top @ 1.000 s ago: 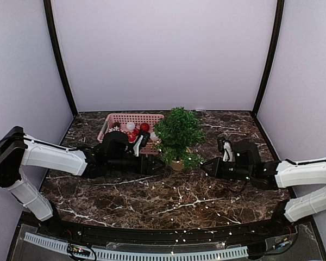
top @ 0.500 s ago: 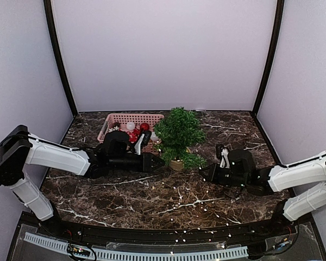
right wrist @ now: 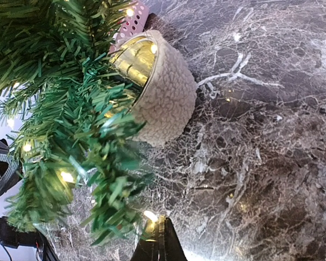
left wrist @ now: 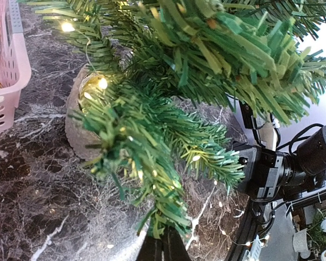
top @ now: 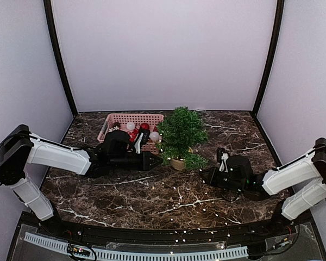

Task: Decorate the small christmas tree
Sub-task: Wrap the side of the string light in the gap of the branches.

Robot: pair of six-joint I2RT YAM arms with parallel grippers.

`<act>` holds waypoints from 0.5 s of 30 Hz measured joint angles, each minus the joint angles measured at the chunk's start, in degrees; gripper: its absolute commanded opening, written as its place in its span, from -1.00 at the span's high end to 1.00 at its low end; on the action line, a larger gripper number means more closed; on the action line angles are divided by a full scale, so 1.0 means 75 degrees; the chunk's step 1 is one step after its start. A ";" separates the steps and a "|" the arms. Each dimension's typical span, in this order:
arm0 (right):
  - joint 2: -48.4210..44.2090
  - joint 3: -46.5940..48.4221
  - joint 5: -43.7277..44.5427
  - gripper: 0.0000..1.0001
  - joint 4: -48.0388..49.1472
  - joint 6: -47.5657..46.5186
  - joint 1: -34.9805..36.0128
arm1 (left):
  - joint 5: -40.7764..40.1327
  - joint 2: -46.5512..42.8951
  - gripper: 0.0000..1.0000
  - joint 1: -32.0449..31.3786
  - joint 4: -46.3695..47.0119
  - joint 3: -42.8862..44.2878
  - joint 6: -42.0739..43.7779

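Note:
The small christmas tree (top: 179, 131) stands mid-table in its tan pot (top: 177, 163), with lit bulbs of a light string (top: 191, 205) among its branches. My left gripper (top: 158, 160) lies low at the pot's left. In the left wrist view its fingers (left wrist: 163, 246) are shut on the tip of a low branch (left wrist: 146, 168). My right gripper (top: 202, 173) sits low to the right of the pot (right wrist: 165, 103). It is shut (right wrist: 162, 234) with a lit bulb (right wrist: 151, 216) of the string at its fingertips.
A pink basket (top: 125, 120) holding red and white baubles stands behind the left arm, touching the tree's left side. The rest of the light string trails over the dark marble table (top: 125, 196) toward the front edge, where more bulbs glow.
My left gripper has shut on the low branch. The right arm has lowered toward the table, its gripper still shut. The tree's foliage has shifted slightly right.

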 measured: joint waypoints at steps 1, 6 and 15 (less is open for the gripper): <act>0.0108 0.0000 0.0000 1.00 0.0143 -0.0012 0.0003 | -0.0029 0.0000 1.00 0.0029 -0.0012 0.0000 0.0003; 0.0571 0.0000 -0.0041 1.00 0.0848 -0.0134 0.0003 | -0.0140 -0.0003 0.87 0.0178 -0.0152 0.0000 0.0149; 0.0927 0.0000 -0.0198 1.00 0.1515 -0.0289 0.0099 | -0.0880 -0.0615 -0.22 0.0277 -0.1102 0.0023 0.0694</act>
